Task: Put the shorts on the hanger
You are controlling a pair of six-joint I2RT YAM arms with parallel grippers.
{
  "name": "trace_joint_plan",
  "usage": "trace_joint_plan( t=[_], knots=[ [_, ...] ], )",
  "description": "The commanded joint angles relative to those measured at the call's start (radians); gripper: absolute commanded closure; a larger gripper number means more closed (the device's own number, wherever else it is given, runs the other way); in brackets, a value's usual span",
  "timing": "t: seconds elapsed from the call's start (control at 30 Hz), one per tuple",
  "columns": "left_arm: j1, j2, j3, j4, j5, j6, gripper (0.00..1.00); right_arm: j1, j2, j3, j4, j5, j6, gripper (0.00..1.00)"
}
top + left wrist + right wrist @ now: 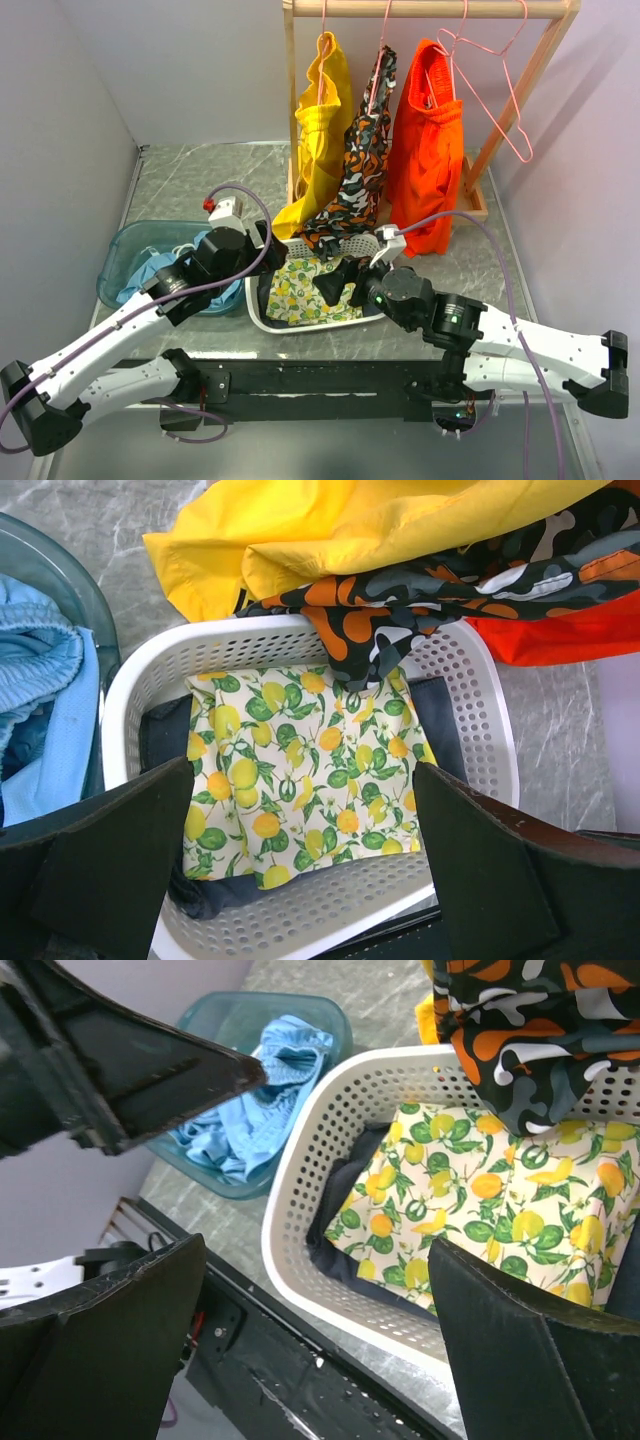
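The light-blue fabric shorts (148, 272) lie bunched in a teal plastic tub (113, 262), left of the left claw (303, 780). Both it and the right claw (318, 1260) gape wide and empty over a white perforated basket (250, 645) holding lemon-print cloth (270, 740). The thin pink wire hanger (511, 100) hangs well beyond the right claw.

readable text: none in any view
shorts (250, 1110): no tag or lettering legible
lemon-print cloth (300, 770): pattern only, no words
white basket (470, 710): no label legible
teal tub (232, 1185), left edge of the tabletop: no label legible
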Motion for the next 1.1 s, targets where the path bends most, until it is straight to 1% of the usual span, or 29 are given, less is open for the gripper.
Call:
trace_joint_plan(
  t=[0.0, 0.27, 0.4, 0.5, 0.57, 0.63, 0.67, 0.73, 0.83, 0.9, 1.0, 1.07],
  knots=[
    [-0.004, -0.043, -0.007, 0.025, -0.021, 0.003, 0.04, -0.003, 0.033, 0.011, 0.011, 0.030, -0.014, 0.00],
    [-0.004, -0.060, -0.023, 0.005, -0.024, -0.017, 0.04, -0.003, 0.076, 0.017, -0.012, 0.066, -0.014, 0.00],
    [-0.002, -0.051, -0.024, -0.007, -0.026, -0.037, 0.04, -0.023, 0.144, 0.018, -0.003, 0.035, -0.006, 0.00],
    [-0.004, -0.038, -0.020, -0.019, -0.033, -0.055, 0.04, -0.072, 0.232, 0.028, 0.019, -0.034, 0.007, 0.00],
    [-0.002, -0.034, -0.021, -0.019, -0.037, -0.064, 0.04, -0.134, 0.296, 0.038, -0.001, -0.080, 0.043, 0.00],
    [-0.002, -0.023, -0.012, -0.030, -0.034, -0.061, 0.04, -0.173, 0.316, 0.020, 0.000, -0.078, 0.096, 0.00],
    [-0.002, -0.021, -0.010, -0.031, -0.032, -0.061, 0.04, -0.222, 0.323, 0.005, 0.008, -0.083, 0.116, 0.00],
    [-0.001, -0.011, -0.006, -0.033, -0.021, -0.057, 0.04, -0.263, 0.323, -0.043, 0.038, -0.083, 0.162, 0.00],
    [-0.002, 0.002, -0.006, -0.028, -0.011, -0.057, 0.04, -0.319, 0.332, -0.081, 0.039, -0.033, 0.213, 0.00],
    [-0.002, 0.009, -0.007, -0.025, -0.003, -0.061, 0.04, -0.366, 0.361, -0.089, 0.004, 0.003, 0.251, 0.00],
    [-0.002, 0.017, -0.009, -0.033, -0.003, -0.066, 0.04, -0.421, 0.390, -0.101, -0.090, 0.047, 0.314, 0.00],
    [-0.002, 0.017, -0.007, -0.039, -0.004, -0.067, 0.04, -0.451, 0.381, -0.115, -0.165, 0.075, 0.369, 0.00]
  ],
)
